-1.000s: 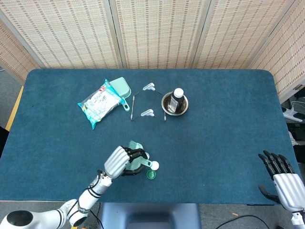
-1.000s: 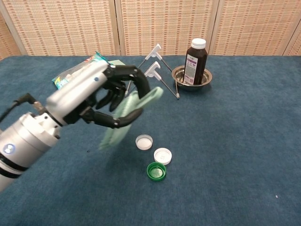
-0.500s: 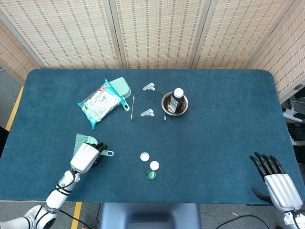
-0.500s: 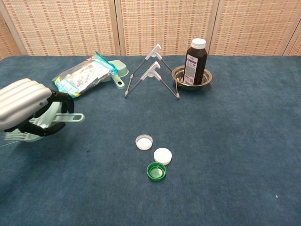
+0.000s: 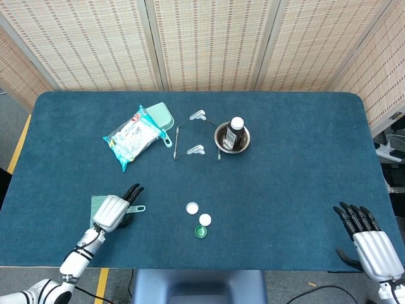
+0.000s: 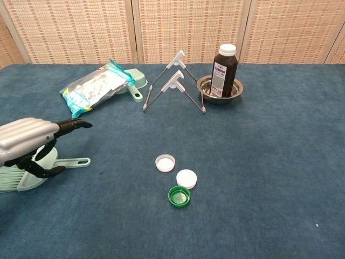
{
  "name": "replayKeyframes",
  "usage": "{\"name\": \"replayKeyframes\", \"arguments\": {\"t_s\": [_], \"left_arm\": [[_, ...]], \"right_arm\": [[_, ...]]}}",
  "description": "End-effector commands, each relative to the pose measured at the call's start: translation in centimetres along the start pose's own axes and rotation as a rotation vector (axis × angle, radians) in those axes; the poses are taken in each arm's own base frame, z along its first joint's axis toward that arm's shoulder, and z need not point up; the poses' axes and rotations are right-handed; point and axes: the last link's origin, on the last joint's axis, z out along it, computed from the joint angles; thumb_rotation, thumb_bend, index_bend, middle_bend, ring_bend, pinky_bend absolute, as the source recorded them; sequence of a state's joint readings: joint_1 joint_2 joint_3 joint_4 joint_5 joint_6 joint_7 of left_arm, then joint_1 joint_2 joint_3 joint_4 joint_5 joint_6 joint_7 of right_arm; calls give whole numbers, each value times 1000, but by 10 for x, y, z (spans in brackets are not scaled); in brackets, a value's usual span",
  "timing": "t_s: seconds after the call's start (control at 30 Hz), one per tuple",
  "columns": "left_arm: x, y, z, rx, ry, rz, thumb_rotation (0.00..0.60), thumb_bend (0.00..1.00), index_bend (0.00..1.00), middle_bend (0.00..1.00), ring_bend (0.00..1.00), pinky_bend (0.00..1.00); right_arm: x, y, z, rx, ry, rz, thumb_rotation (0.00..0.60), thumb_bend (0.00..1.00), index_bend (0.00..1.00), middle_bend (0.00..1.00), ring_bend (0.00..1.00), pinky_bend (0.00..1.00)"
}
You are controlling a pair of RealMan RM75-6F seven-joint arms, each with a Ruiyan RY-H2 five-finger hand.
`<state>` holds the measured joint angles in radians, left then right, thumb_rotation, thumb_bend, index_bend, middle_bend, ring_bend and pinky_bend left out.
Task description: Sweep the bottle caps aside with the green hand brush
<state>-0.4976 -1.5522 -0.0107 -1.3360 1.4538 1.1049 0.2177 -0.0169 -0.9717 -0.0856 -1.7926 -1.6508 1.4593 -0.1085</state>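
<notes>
the green hand brush (image 6: 38,168) lay flat on the desk (image 5: 285,158) at its near left, well apart from the three bottle caps (image 6: 177,179) clustered near the middle. the left hand (image 6: 29,141) hovered over the brush with fingers spread, seemingly released. the right hand (image 5: 367,234) rested at the near right edge, fingers apart, grasping nothing.

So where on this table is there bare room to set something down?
Bare cloth spans the right half, from the bottle in its bowl to the right hand. The far-left corner is free too. It is crowded around the wipes pack, wire stand, caps and brush.
</notes>
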Motion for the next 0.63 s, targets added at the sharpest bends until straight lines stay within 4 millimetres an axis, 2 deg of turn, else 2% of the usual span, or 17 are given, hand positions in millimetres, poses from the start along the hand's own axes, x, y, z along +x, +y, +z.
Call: {"name": "replayKeyframes", "arguments": {"t_s": [0.03, 0.1, 0.17, 0.23, 0.27, 0.33, 0.4, 0.47, 0.63], "left_arm": [[13, 9, -9, -42, 60, -52, 600, 327, 0, 0, 634, 856], [26, 11, -30, -65, 103, -74, 600, 325, 0, 0, 432, 714], [38, 7, -64, -63, 154, -71, 600, 328, 0, 0, 122, 436], [43, -2, -100, -33, 208, -52, 600, 334, 0, 0, 3, 215], [42, -10, -124, 0, 238, -45, 600, 338, 0, 0, 0, 138], [33, -23, -161, 76, 253, -24, 600, 342, 0, 0, 0, 85], [24, -35, -183, 144, 255, -10, 600, 347, 0, 0, 0, 55], [19, -44, -195, 197, 216, 26, 600, 363, 0, 0, 0, 35], [31, -50, -205, 191, 234, -1, 600, 383, 0, 0, 0, 28]], "right_arm": [[0, 0, 0, -1, 2, -1, 600, 208, 0, 0, 0, 0], [1, 0, -1, -3, 6, -3, 600, 208, 0, 0, 0, 0], [0, 1, -1, -5, 7, -6, 600, 208, 0, 0, 0, 0], [0, 1, -1, -7, 8, -11, 600, 208, 0, 0, 0, 0], [0, 1, -1, -8, 8, -13, 600, 208, 0, 0, 0, 0], [-1, 0, -1, -7, 9, -17, 600, 208, 0, 0, 0, 0], [-2, -1, -1, -5, 8, -22, 600, 208, 0, 0, 0, 0], [-3, -3, 0, 0, 10, -23, 600, 208, 0, 0, 0, 0], [-6, -7, 1, 5, 12, -35, 600, 208, 0, 0, 0, 0]]}}
